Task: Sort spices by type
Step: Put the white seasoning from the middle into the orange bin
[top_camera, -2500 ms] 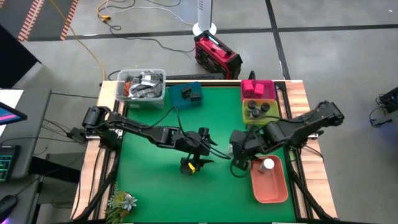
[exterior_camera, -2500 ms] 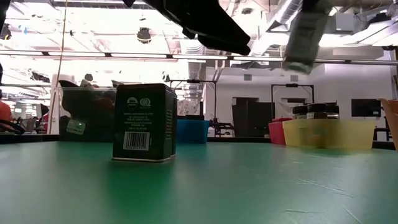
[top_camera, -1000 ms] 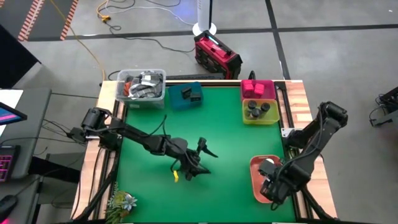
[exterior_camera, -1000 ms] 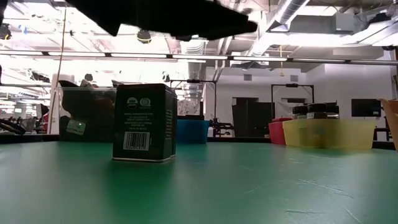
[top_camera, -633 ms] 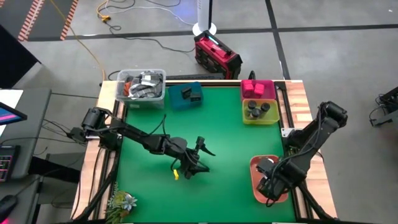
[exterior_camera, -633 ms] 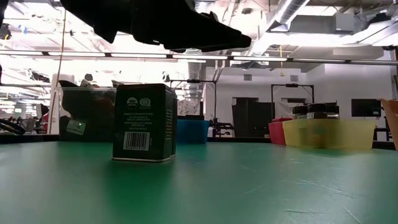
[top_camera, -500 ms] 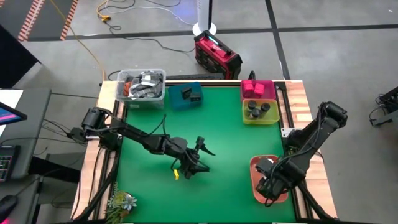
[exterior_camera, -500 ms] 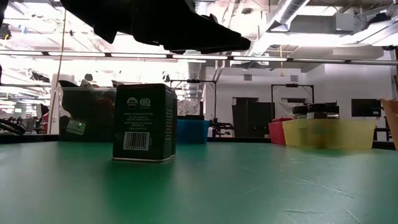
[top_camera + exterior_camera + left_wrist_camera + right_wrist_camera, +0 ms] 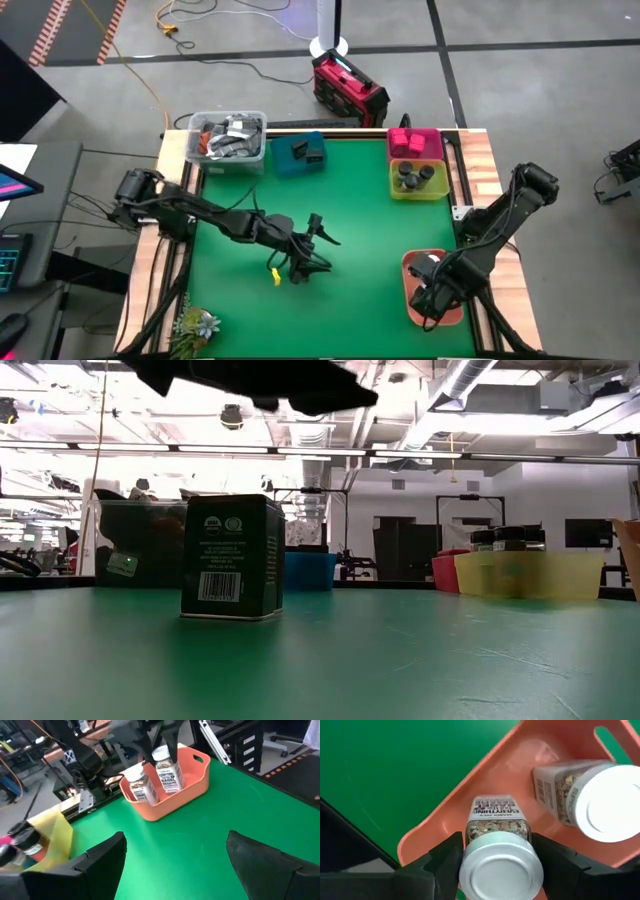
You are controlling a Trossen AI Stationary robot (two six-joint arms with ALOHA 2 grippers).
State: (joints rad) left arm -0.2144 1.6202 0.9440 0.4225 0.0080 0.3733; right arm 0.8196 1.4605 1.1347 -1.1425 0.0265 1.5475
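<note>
My right gripper (image 9: 430, 292) is over the salmon tray (image 9: 452, 262) at the table's near right, shut on a white-capped jar (image 9: 496, 827). A second white-capped jar (image 9: 580, 795) stands in the tray beside it. My left gripper (image 9: 175, 840) is open and hangs over the middle of the table (image 9: 303, 260). Nothing lies between its fingers. A dark grey tin (image 9: 232, 557) stands upright on its base on the green mat. In the high view the left gripper covers it. My right gripper pinches the jar at its white cap (image 9: 500, 870), one finger (image 9: 445, 862) on each side. The fingers come from above, pointing down. The jar is upright inside the salmon tray; whether its base rests on the tray floor I cannot tell.
Along the far edge stand a clear tub of grey clutter (image 9: 227, 135), a teal tray (image 9: 300, 153) with a dark tin, a pink tray (image 9: 413, 142) with magenta boxes, and a yellow tray (image 9: 418, 178) with dark-lidded jars. A small plant (image 9: 195, 322) sits at the near left corner.
My left gripper has moved a little toward the table's left edge and has risen, staying open. My right gripper has kept hold of the jar and has moved across and down to the salmon tray. The dark tin has stayed where it was.
</note>
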